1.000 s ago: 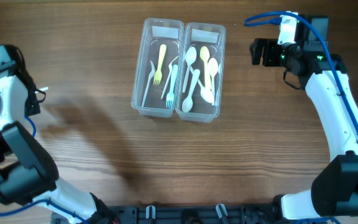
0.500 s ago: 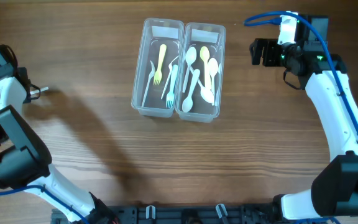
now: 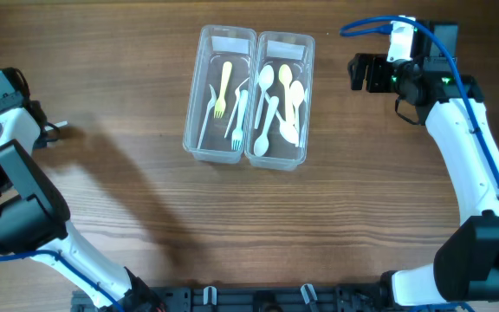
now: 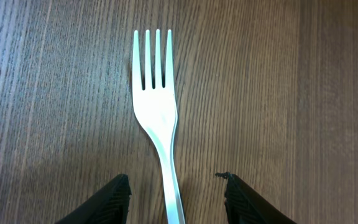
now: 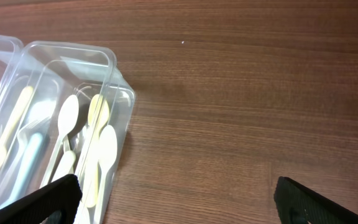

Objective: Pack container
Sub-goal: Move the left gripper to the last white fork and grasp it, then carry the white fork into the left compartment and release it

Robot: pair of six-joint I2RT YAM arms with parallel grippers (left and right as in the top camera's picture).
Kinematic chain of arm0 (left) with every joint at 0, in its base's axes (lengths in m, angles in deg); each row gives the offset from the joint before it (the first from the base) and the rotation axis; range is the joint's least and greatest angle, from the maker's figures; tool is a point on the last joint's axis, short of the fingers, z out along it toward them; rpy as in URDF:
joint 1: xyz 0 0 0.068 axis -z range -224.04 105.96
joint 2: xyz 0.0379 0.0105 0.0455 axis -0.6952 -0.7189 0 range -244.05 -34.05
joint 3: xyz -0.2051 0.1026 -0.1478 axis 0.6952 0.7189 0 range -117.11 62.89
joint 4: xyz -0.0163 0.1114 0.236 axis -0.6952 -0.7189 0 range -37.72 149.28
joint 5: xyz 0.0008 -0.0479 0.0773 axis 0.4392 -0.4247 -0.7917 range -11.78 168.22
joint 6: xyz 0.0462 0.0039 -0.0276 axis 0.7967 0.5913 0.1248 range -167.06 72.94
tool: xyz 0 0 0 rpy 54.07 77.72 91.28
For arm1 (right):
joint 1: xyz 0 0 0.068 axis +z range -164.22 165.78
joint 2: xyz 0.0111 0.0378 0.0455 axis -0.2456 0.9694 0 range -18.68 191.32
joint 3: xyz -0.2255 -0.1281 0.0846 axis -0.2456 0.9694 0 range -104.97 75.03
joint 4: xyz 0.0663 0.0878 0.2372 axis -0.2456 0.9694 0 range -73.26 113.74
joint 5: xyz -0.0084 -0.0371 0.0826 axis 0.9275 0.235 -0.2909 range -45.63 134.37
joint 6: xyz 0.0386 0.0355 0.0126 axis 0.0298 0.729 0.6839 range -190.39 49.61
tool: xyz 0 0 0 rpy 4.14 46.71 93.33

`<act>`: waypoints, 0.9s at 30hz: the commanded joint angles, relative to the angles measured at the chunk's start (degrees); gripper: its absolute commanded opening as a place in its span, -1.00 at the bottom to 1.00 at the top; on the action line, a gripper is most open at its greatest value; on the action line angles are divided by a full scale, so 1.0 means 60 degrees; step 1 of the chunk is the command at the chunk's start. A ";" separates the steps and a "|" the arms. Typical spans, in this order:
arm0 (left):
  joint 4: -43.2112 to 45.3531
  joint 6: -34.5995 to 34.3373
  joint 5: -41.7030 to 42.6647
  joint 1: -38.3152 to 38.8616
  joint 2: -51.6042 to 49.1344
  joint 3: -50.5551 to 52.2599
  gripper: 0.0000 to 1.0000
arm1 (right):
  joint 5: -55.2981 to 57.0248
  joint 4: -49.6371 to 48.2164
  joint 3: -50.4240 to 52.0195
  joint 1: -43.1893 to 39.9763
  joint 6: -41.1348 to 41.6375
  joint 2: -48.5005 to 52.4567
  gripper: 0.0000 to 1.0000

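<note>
A white plastic fork [image 4: 157,106] lies flat on the wooden table, tines pointing away from my left gripper [image 4: 176,190]. Its handle runs between the two black fingers [image 4: 114,202], with a gap on each side, so the gripper is open around it and not touching. In the overhead view this gripper [image 3: 48,130] sits at the far left of the table. The clear container [image 3: 199,130] has two bins: forks in the left one, spoons [image 3: 281,100] in the right one. My right gripper [image 3: 359,74] hangs wide open and empty to the right of the container [image 5: 114,62].
Bare wood table [image 3: 319,225] stretches in front of the container and between both arms. The right arm's blue cable [image 3: 366,28] loops at the back right. In the right wrist view the spoons [image 5: 101,149] lie near the left finger [image 5: 55,199].
The left arm has shifted at the table's left edge and its jaws have narrowed around the fork handle. The right arm and the container have not moved.
</note>
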 commanded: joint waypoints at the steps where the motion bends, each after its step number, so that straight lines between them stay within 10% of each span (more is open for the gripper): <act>1: 0.0189 -0.0160 -0.0113 -0.0117 -0.0525 -0.0025 0.07 | 0.0087 -0.0033 -0.0018 0.0004 -0.0102 -0.0109 1.00; 11: 0.0324 -0.0171 -0.0084 -0.0306 -0.1140 -0.0022 0.02 | 0.0087 -0.0036 -0.0018 0.0004 -0.0102 -0.0109 0.99; 27: -0.0492 -0.0594 0.1151 -0.0302 -0.1450 -0.0022 -0.89 | 0.0087 -0.0033 -0.0018 0.0004 -0.0102 -0.0106 1.00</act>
